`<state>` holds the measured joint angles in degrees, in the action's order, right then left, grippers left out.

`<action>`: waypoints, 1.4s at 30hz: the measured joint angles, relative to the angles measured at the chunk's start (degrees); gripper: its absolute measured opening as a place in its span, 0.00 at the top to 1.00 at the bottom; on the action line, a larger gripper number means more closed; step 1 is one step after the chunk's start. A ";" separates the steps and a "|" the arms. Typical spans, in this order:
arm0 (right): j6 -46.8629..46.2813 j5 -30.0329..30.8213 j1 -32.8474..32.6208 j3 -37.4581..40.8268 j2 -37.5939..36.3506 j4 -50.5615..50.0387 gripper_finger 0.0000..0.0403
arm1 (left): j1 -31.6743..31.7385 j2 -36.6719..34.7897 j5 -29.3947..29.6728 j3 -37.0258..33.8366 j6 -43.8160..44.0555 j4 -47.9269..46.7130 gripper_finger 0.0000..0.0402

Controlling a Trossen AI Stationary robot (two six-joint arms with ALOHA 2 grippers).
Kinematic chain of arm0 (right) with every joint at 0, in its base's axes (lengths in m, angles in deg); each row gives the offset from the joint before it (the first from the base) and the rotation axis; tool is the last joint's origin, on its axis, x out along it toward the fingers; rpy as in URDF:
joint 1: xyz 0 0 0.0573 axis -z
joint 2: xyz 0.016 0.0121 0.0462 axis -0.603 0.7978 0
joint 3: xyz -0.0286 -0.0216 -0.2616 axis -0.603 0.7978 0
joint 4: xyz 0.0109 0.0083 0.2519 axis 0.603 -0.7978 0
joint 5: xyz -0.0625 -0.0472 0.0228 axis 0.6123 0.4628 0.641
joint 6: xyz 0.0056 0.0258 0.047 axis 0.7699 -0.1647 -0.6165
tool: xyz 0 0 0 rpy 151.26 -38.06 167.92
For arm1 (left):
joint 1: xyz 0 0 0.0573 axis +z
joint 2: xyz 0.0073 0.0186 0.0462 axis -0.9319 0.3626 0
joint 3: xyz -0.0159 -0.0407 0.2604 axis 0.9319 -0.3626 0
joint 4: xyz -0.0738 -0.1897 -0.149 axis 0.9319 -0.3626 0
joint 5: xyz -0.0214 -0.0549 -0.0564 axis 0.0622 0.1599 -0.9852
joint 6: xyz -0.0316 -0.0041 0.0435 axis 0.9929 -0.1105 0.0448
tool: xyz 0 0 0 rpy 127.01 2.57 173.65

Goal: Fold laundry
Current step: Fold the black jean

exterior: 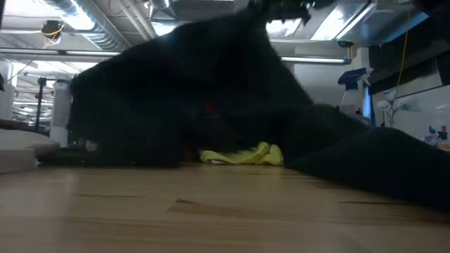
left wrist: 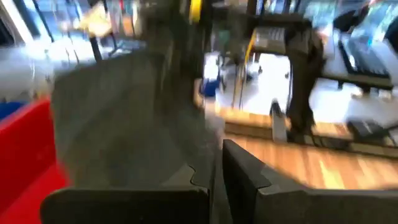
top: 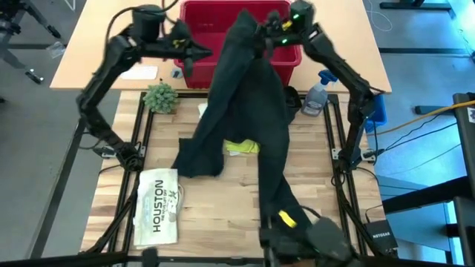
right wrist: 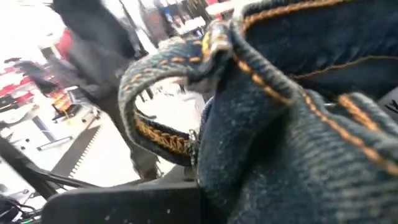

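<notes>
1. The wooden table [top: 223, 215] has pale planks and a dark metal frame. Its 6 o'clock edge is cut off in the high view, where blurred dark gear covers the boards.
2. The dark jeans [top: 249, 111] hang from high at 12 o'clock and drape down across the middle toward 5 o'clock. They are denim with orange stitching, and the waistband [right wrist: 186, 93] fills the right wrist view. In the low view they hide most of the room behind.
3. The red plastic basket [top: 211, 30] stands at 12 o'clock, and its middle is hidden by the jeans.
4. The right gripper [top: 261, 38] is up at 12 o'clock over the basket, pinched on the top of the jeans. Its fingers are buried in cloth.
5. The left gripper [top: 202, 52] is at 11 o'clock beside the hanging jeans, its fingers [left wrist: 245, 180] drawn together. It has no cloth.
6. The flat white item printed "HOUSTON" [top: 157, 206] lies at 8 o'clock, well apart from the jeans.
7. The yellow T-shirt [top: 243, 147] lies crumpled at the centre and is mostly covered by denim. The yellow spot at 5 o'clock is a marking on the dark gear.
8. The small green plant [top: 160, 96] sits at 10 o'clock.
9. The spray bottle [top: 318, 95] stands at 2 o'clock, just beside the jeans.
</notes>
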<state>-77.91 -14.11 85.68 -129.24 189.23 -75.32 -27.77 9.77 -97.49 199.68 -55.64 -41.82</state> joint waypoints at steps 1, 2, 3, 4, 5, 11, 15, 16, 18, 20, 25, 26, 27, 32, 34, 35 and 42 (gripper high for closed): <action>0.20 -0.74 -0.17 -2.13 -0.48 -0.69 0.93 | 0.00 -0.83 0.99 -0.02 -0.49 -3.55 0.95; 0.55 -1.23 -0.35 -4.46 -0.88 -1.77 0.93 | 0.00 -1.50 1.95 -0.06 -0.94 -6.36 0.95; 0.92 -1.51 -0.66 -6.75 -1.22 -3.08 0.93 | -0.08 -2.21 3.11 -0.15 -1.41 -9.02 0.95; 1.69 -1.63 -0.98 -9.16 -1.54 -4.53 0.93 | -0.11 -3.00 4.52 -0.17 -1.68 -11.08 0.95; 2.33 -1.83 -1.44 -11.58 -1.78 -6.18 0.93 | -0.14 -3.97 5.99 -0.17 -1.81 -12.72 0.95; 0.62 -3.35 -5.81 -11.71 -8.97 -2.31 0.93 | -0.09 -8.71 11.69 -0.15 -2.04 -18.70 0.95; 0.60 -6.38 -8.91 -12.29 -13.78 -2.15 0.93 | -0.15 -11.39 11.39 -0.20 0.24 -20.14 0.95; 0.63 -7.30 -9.78 -12.29 -14.97 -2.16 0.93 | -0.13 -11.88 11.40 -0.21 1.11 -20.57 0.95; 0.99 -8.01 -11.99 -12.25 -17.40 -2.30 0.93 | -0.13 -12.97 11.45 -1.10 2.56 -20.24 0.95; 2.14 -8.50 -14.26 -12.24 -20.11 -2.46 0.93 | -0.29 -13.87 11.62 -2.86 4.26 -19.58 0.95; 3.79 -13.20 -19.21 -12.25 -27.55 -1.54 0.93 | -2.12 -15.28 11.41 -8.62 8.95 -17.39 0.95; 3.81 -14.36 -20.16 -12.25 -29.00 -1.40 0.93 | -2.76 -15.34 11.41 -9.91 10.22 -16.57 0.95; 3.83 -15.58 -21.11 -12.25 -30.44 -1.37 0.93 | -3.49 -15.34 11.44 -11.21 11.20 -15.52 0.95; 3.59 -19.23 -26.94 -12.25 -36.77 -0.99 0.93 | -7.80 -15.23 11.16 -17.79 17.16 -4.97 0.95; 3.58 -18.31 -28.73 -12.25 -38.88 -1.78 0.93 | -10.16 -15.23 11.02 -19.75 19.97 1.38 0.95; 3.59 -17.22 -29.28 -12.25 -39.90 -2.52 0.93 | -11.48 -15.23 11.02 -20.62 21.23 4.75 0.95; 9.82 -6.45 -29.51 -12.29 -43.14 -14.28 0.93 | -20.85 -15.21 10.98 -25.27 24.88 30.90 0.95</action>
<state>-68.09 -20.57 56.18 -141.53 146.09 -89.60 -48.62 -5.44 -86.50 174.41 -30.75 -10.91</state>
